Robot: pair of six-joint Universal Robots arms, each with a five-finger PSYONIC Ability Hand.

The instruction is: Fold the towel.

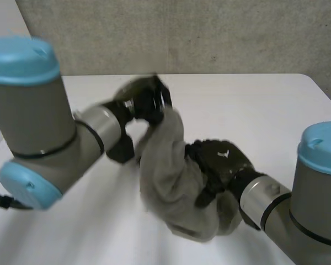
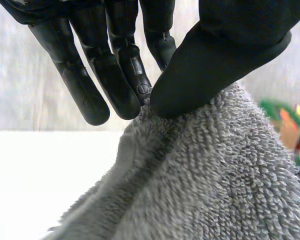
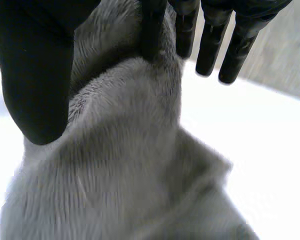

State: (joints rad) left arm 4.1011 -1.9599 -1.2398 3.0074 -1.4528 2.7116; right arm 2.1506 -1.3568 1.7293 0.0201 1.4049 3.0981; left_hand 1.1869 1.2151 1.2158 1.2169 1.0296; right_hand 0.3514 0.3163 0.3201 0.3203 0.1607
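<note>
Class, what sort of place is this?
Probably a robotics lab: a white table, a plain grey wall, and the robot's left hand and right hand gripping a grey terry towel.

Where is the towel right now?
In the head view the grey towel hangs bunched over the middle of the white table, between the two hands: the left hand pinches its top end, the right hand grips its lower part.
</note>
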